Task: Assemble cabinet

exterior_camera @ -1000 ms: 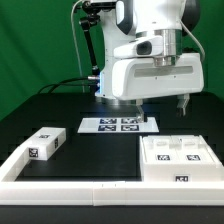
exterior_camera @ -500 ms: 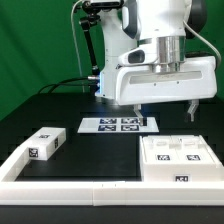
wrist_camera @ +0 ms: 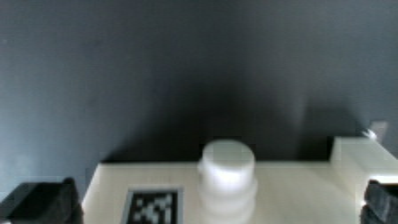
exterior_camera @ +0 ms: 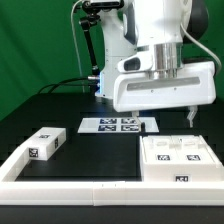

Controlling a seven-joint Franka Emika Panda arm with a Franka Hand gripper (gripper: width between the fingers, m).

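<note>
The gripper (exterior_camera: 166,114) hung released above the table (exterior_camera: 60,115), just to the exterior view's right of the marker board (exterior_camera: 120,125) and higher than it; nothing was grasped. In the wrist view its dark fingertips (wrist_camera: 39,200) sat at opposite edges of the picture, well apart, with no part held between them. The box (exterior_camera: 178,160), the largest piece of the cabinet, rested on the table to the exterior view's right of the marker board and nearer the camera, close to the board but not touching it. The box therefore lay below the gripper and offset toward the camera, so the gripper stood over the box's far edge rather than its middle. The long axis of the box ran across the exterior view, roughly parallel to the long side of the marker board, and the spread fingers appeared to line up along that same axis. The wrist view showed a white top face carrying a rounded stub (wrist_camera: 226,168) and a tag (wrist_camera: 157,205); judged from position, this was the far edge of the box. A loose block (exterior_camera: 45,143) lay to the exterior view's left of the marker board and nearer the camera, well apart from the gripper. The rail (exterior_camera: 70,185) ran along the front, on the camera side of the marker board. Judgement: the next move called for a descent toward the box; which feature was to be gripped could not be told
</note>
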